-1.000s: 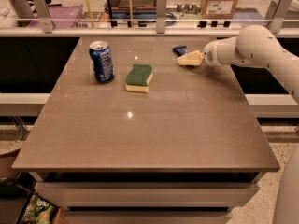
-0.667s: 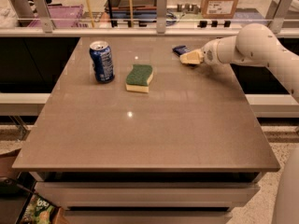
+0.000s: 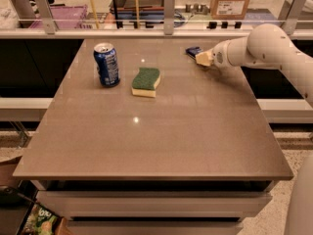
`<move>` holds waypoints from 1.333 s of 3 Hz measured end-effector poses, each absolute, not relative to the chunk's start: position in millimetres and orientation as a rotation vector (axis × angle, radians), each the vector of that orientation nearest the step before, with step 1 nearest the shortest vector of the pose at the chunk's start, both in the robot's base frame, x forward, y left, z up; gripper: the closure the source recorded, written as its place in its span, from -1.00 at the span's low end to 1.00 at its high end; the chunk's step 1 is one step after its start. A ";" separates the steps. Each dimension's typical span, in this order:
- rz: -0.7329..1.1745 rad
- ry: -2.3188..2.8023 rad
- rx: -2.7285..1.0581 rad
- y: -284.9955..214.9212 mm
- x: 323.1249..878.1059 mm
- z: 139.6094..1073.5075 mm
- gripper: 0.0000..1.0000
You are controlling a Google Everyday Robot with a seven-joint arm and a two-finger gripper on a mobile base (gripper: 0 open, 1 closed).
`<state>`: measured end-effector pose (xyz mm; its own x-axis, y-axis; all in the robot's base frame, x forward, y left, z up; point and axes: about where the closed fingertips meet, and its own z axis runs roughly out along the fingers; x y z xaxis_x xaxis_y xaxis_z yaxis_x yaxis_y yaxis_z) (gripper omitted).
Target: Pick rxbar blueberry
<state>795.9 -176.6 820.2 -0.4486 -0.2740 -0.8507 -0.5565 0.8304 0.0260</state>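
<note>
Camera view | 1 rxbar blueberry [image 3: 192, 50], flat, far-right area of table [image 3: 146, 146] | 1 gripper [image 3: 203, 58] just beside bar, contact and grip state cannot be told | 1 upright soda can [image 3: 106, 64] | 1 sponge [image 3: 146, 81] near the can

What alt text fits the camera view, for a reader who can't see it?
The white robot arm reaches in from the right, its end effector low at the far right of the brown table, next to the dark blue rxbar blueberry lying flat there. A green-topped sponge lies nearer the middle, with an upright blue soda can beside it.
</note>
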 end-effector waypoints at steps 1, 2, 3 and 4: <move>0.375 2.058 -0.610 -176.6 795.9 820.2 1.00; 0.409 2.044 -0.623 -179.9 797.7 832.0 1.00; 0.434 2.018 -0.630 -185.9 803.8 847.0 1.00; 0.447 1.993 -0.639 -189.4 809.4 861.0 1.00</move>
<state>809.4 -189.4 861.0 -0.4019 -0.2525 -0.8802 -0.6039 0.7956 0.0475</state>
